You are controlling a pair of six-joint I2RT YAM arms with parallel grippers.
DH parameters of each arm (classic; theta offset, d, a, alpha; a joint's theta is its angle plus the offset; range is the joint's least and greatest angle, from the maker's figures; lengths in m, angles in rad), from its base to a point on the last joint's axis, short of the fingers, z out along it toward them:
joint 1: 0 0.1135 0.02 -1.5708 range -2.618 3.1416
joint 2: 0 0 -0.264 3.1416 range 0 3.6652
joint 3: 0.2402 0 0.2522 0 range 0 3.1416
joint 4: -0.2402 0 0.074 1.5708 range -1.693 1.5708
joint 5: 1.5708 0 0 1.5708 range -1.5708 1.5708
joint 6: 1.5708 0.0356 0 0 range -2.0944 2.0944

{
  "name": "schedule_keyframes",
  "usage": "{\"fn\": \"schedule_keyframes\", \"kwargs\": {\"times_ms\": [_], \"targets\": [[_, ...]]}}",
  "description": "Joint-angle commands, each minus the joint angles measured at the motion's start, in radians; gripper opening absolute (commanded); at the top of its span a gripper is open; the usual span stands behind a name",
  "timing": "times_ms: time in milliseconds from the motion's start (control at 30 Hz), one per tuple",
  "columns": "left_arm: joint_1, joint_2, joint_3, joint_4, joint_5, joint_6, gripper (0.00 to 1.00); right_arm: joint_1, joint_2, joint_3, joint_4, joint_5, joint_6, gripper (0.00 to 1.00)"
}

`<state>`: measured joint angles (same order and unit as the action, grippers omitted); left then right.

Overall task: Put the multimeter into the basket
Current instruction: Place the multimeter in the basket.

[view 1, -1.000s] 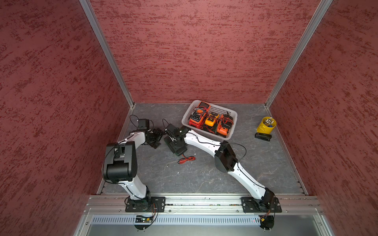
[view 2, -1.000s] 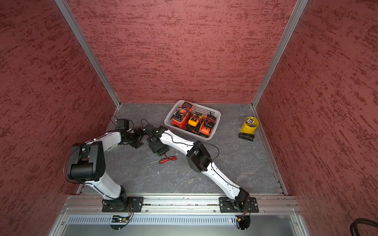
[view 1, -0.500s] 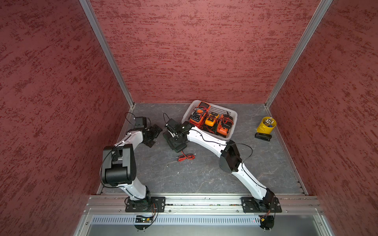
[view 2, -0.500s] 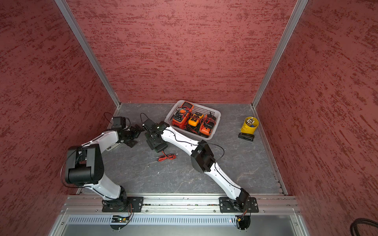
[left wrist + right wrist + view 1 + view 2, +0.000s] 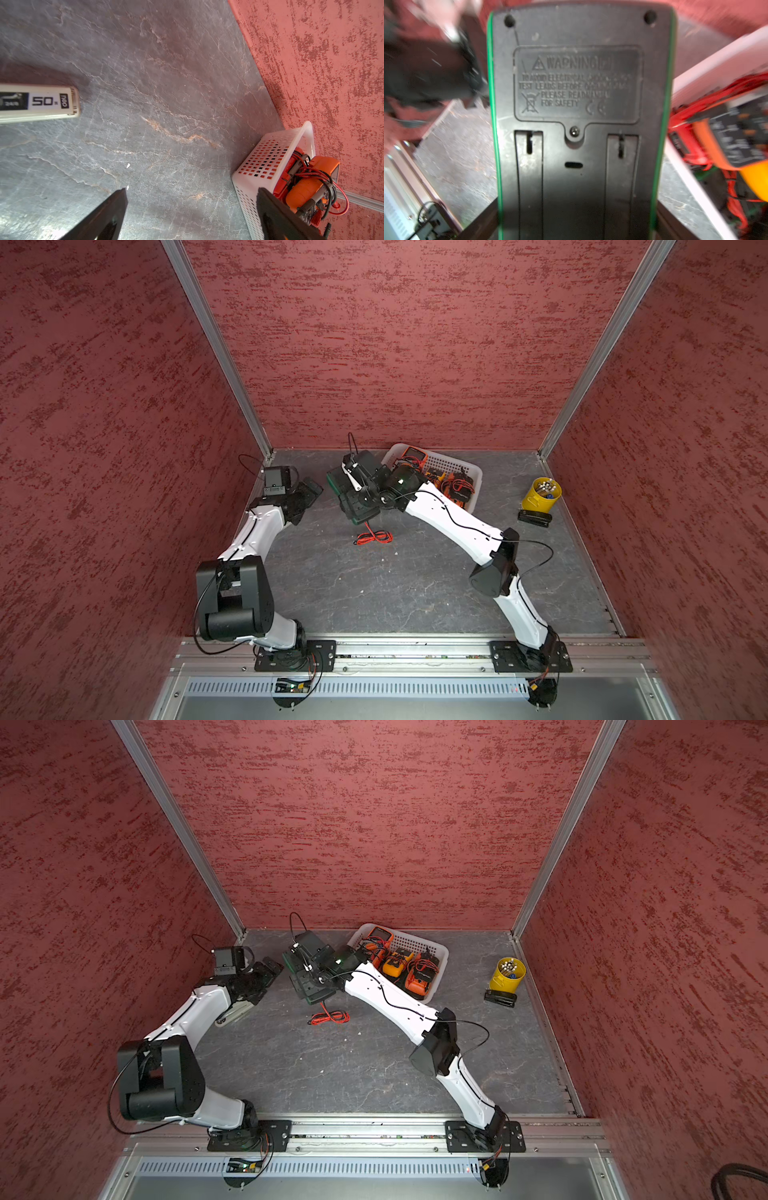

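Item, multimeter (image 5: 579, 124): you have a flat black plastic slab with a green edge band and moulded warning panel, clamped across its width by the right gripper (image 5: 577, 220), whose arm stretches long, meter just beside the basket (image 5: 419, 940) and apparently clear of the table (image 5: 166, 83), though blur leaves that unsure. Item, basket: white perforated plastic, rectangular, rolled rim, holding orange meters (image 5: 399, 963). Item, left gripper (image 5: 192, 199): jaws wide, empty, elbow high, over veined grey stone-look table.

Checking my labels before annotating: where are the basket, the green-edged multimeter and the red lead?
basket (image 5: 441, 969): in a top view, white perforated end wall.
multimeter (image 5: 577, 83): right wrist view, warning label on its back.
red lead (image 5: 374, 537): in a top view, middle of its coil.
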<state>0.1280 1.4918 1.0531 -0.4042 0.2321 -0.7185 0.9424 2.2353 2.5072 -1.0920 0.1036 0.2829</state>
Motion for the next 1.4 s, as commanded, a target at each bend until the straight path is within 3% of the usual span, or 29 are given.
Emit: {"fn": "schedule_keyframes", "kwargs": {"times_ms": [0,533,1367], "targets": [[0.004,-0.021,0.031,-0.014,-0.028,0.024,1.00,-0.016,-0.086,0.045,0.074,0.076,0.031,0.28],[0.016,-0.044,0.070,-0.001,-0.055,0.064,1.00,-0.151,-0.145,0.046,0.140,0.384,0.153,0.27],[0.022,0.106,0.151,0.004,0.038,0.113,1.00,-0.348,0.027,0.019,0.113,0.528,0.319,0.27]]}}
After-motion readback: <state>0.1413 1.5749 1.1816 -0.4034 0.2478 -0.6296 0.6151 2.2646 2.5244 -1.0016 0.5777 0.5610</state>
